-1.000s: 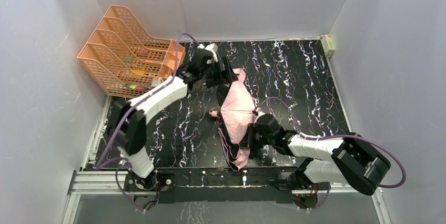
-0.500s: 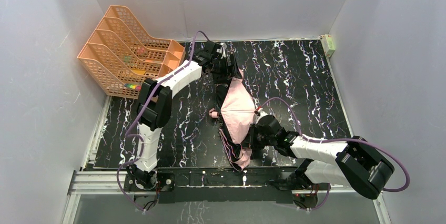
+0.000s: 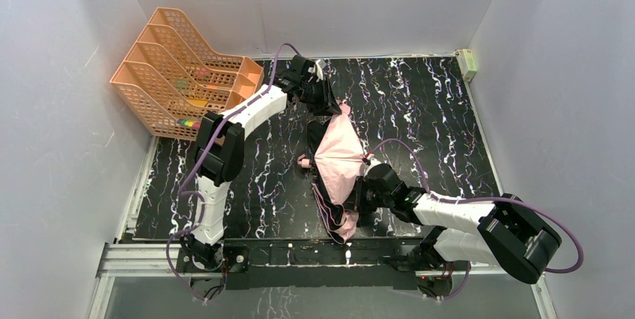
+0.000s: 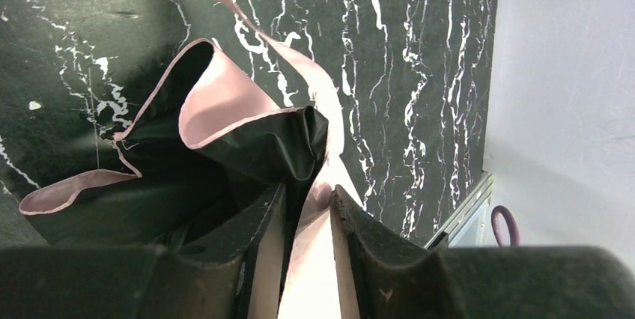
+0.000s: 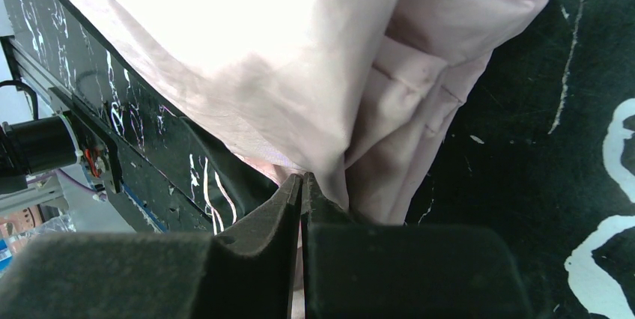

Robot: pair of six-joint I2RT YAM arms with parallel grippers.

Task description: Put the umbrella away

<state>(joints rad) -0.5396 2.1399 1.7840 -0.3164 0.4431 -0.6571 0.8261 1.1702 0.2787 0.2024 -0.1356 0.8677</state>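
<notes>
The umbrella [image 3: 341,150] lies half collapsed in the middle of the black marbled table, pale pink side up, black lining and ribs showing along its left edge. Its small pale handle [image 3: 303,160] sticks out to the left. My left gripper [image 3: 329,104] is at the umbrella's far end, closing on a fold of pink fabric [image 4: 225,102], which fills the narrow gap in the left gripper [image 4: 307,195]. At the near right edge my right gripper [image 3: 358,198] pinches the canopy. In its wrist view the right gripper [image 5: 302,180] has its fingers pressed together on thin pink cloth [image 5: 262,49].
An orange slotted file rack [image 3: 180,83] stands at the back left, close to my left arm. A small pale box [image 3: 468,63] sits in the back right corner. Grey walls close in three sides, and a metal rail [image 3: 322,251] runs along the near edge.
My left arm came down a little, and its jaws are closing on the umbrella's far edge. The right arm kept its grip and shifted only slightly.
</notes>
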